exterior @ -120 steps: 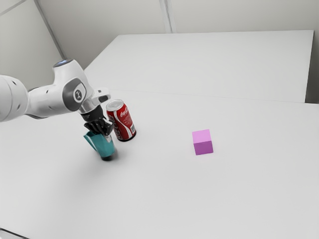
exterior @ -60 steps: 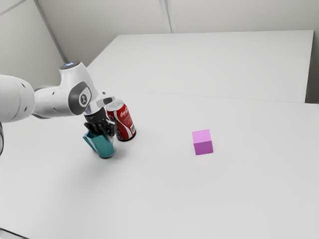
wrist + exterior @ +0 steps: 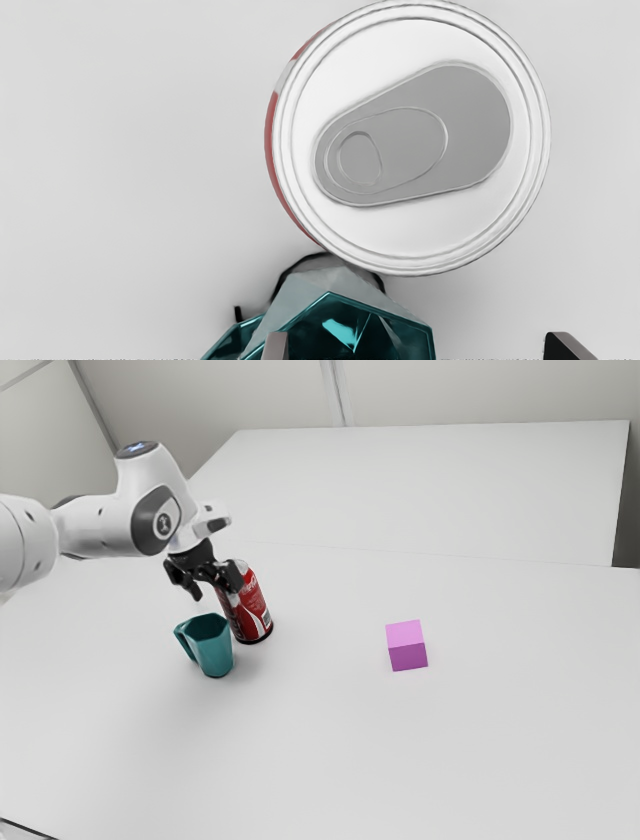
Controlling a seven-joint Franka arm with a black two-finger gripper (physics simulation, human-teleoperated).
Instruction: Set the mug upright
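My gripper is raised above the teal mug in the exterior view, its fingers spread apart with nothing held. The mug stands upright on the table, mouth up, with its handle toward the exterior view's left. In the wrist view the open gripper has one fingertip over the opening of the mug and the other off to the side of it, beyond the rim. Part of the mug is cut off at that view's edge.
A red soda can stands close beside the mug, partly behind the gripper; its silver top faces the hand camera. A pink cube sits on the white table, farther toward the exterior view's right.
My gripper has let go of the mug and risen above it. The mug, earlier tilted and largely covered by the fingers, now stands upright. Can and cube have stayed put.
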